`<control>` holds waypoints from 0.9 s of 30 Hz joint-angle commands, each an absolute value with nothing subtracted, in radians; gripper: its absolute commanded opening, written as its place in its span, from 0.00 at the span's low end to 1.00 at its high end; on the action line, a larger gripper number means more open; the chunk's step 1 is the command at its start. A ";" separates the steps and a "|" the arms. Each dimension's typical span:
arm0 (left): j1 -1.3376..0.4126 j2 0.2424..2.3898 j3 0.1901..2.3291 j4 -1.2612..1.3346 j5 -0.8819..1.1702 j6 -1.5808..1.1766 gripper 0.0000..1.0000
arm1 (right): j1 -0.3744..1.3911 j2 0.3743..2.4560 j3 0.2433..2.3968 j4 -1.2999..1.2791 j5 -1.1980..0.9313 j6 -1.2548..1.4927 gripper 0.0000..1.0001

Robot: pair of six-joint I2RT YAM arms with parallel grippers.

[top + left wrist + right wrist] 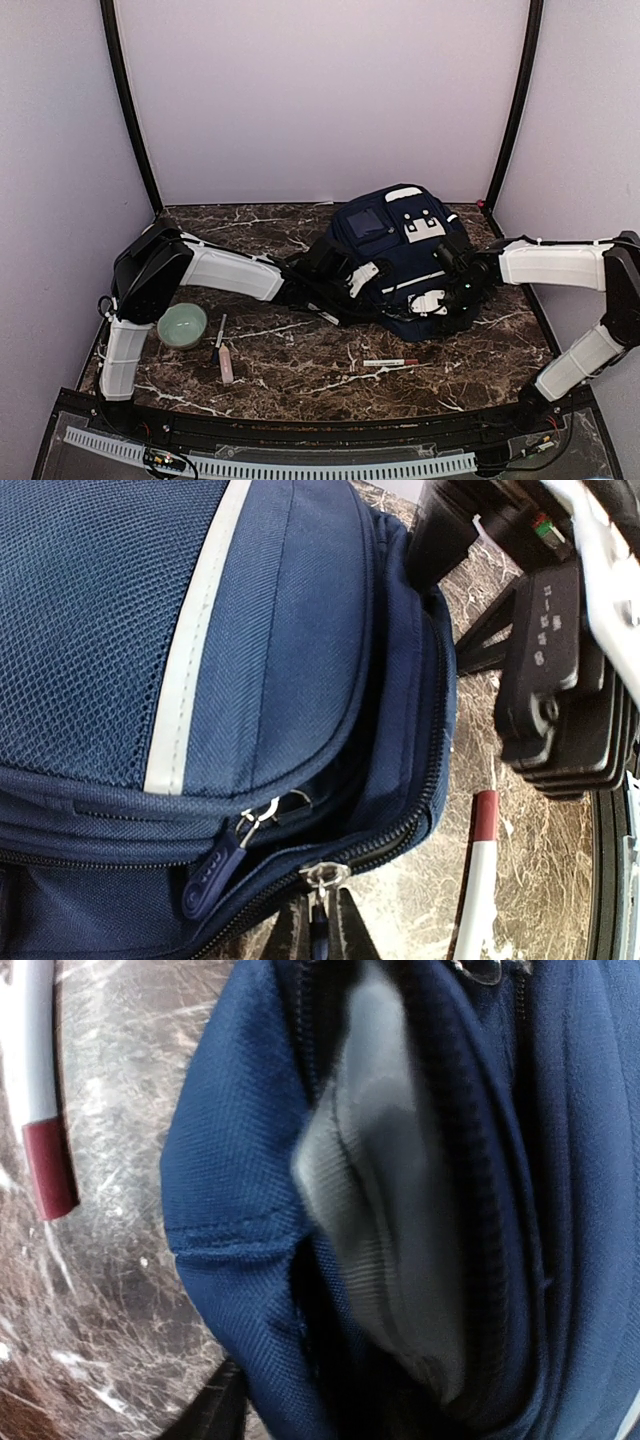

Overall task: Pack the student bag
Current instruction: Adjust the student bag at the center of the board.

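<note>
While my left claw (320, 932) pinches the navy-blue striped fabric backpack's (400, 250) zipper pull (322, 878), I can't read my right claw (440, 295); the white red-capped marker (390, 362), lower centre, lies unpacked.

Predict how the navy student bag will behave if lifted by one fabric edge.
The student bag is probably floppy: its fabric folds and sags around the open pocket. It likely won't roll, since it lies slumped broadly on the table. Its coarse weave looks grippy rather than slippery.
</note>
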State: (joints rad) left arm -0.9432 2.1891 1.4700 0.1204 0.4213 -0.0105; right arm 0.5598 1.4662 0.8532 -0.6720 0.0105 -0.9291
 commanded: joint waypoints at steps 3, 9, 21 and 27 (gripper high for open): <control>-0.907 2.109 1.474 0.116 0.386 -0.007 0.00 | 0.583 1.394 0.842 -0.540 0.079 -0.853 0.10; -0.892 2.111 1.465 0.114 0.369 -0.017 0.00 | 0.790 1.123 0.771 -0.418 0.256 -0.763 0.00; -0.868 2.126 1.456 0.121 0.334 -0.064 0.00 | 0.946 1.064 0.627 -0.654 -0.103 -0.732 0.17; -0.868 2.113 1.441 0.104 0.361 -0.066 0.00 | 0.904 1.075 0.757 -0.787 -0.231 -0.710 0.30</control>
